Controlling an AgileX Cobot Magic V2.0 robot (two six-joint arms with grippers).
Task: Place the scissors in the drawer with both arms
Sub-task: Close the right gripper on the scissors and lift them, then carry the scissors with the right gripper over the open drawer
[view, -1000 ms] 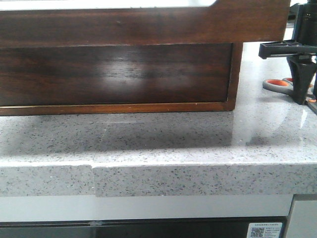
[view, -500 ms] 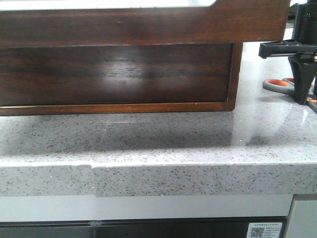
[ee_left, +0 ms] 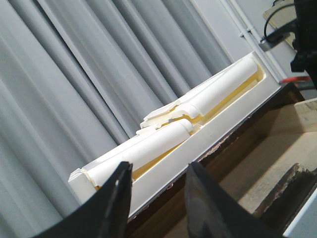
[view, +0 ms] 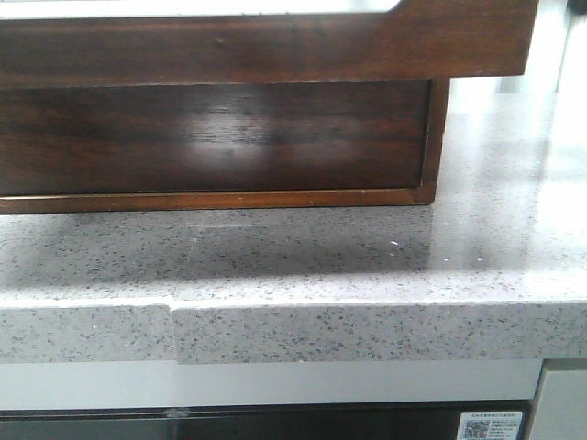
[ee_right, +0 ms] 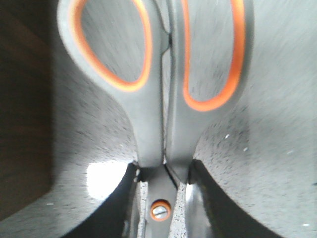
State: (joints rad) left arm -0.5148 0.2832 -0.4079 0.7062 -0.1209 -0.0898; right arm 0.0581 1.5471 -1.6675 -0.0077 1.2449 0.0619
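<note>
The speckled grey stone bench [view: 303,266] fills the lower front view, and on it stands the dark brown glossy wooden cabinet body [view: 220,137], above which juts the wide, shallow dark brown drawer [view: 275,46], pulled forward with its round-cornered cut-out just showing at the top edge. In the left wrist view the drawer's interior reads as pale bare wood [ee_left: 277,148], and nothing can be made out in the part shown; beyond its far rim lies a white tray [ee_left: 198,144] holding what look like 2 cream-coloured rolls [ee_left: 163,144], set against grey pleated curtains. The left claw [ee_left: 158,198] hangs over the drawer's rim with its 2 dark fingers parted and nothing between them. The small scissors with grey plastic handles and orange-lined finger loops [ee_right: 158,99] appear at the upper right edge of the left wrist view and in the right wrist view, over the speckled bench beside a dark wooden edge; whether they rest on the surface or are lifted off it I cannot tell. The right claw [ee_right: 161,198] has closed narrowly on the neck just behind the orange pivot spot. They look light and rigid, but the smooth plastic may slip or swing, so this hold near the pivot, with the blades shut, seems the steadiest place to carry them.
</note>
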